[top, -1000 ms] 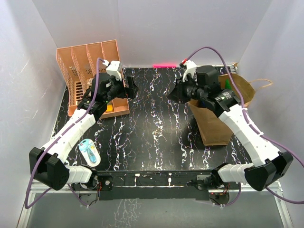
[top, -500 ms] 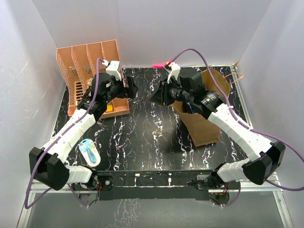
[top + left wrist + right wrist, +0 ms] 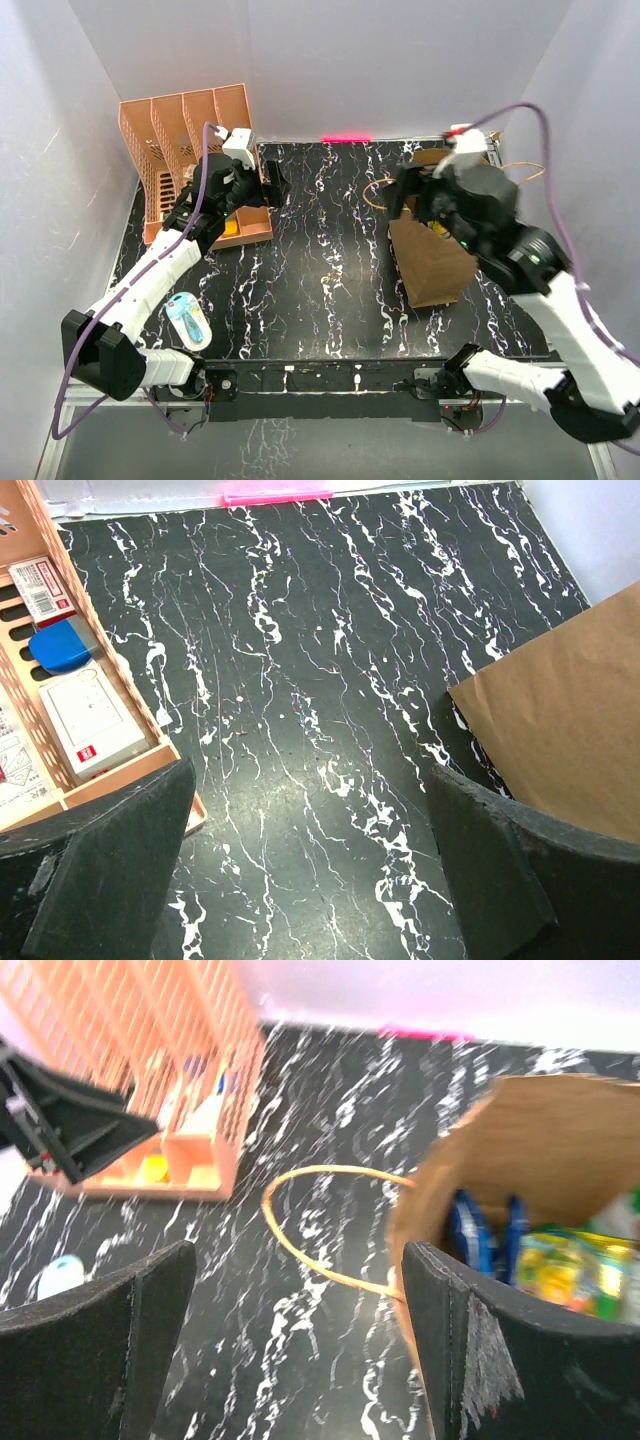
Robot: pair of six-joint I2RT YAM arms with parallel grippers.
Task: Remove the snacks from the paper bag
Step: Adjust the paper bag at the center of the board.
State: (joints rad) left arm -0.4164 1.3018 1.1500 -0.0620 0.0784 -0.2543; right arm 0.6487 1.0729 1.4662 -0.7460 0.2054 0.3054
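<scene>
The brown paper bag (image 3: pixel 432 266) stands on the right of the black marble table, its mouth under my right wrist. In the right wrist view the bag's open mouth (image 3: pixel 520 1150) shows the snacks inside: blue packets (image 3: pixel 468 1232) and a green-yellow packet (image 3: pixel 560 1265). One looped handle (image 3: pixel 300 1235) hangs out toward the left, between my fingers. My right gripper (image 3: pixel 297 1290) (image 3: pixel 415 195) hovers open at the bag's left rim, holding nothing. My left gripper (image 3: pixel 310 820) (image 3: pixel 275 185) is open over bare table beside the organiser, and a corner of the bag (image 3: pixel 570 735) shows at its right.
The peach-orange file organiser (image 3: pixel 190 160) with small stationery items (image 3: pixel 85 720) stands at the back left. A light-blue and white oval gadget (image 3: pixel 187 320) lies near the front left. A pink strip (image 3: pixel 345 137) runs along the back wall.
My right gripper was shut at the bag's top and dragged it left. It has now opened, let go, and swung back right and higher above the bag. The left arm has not moved.
</scene>
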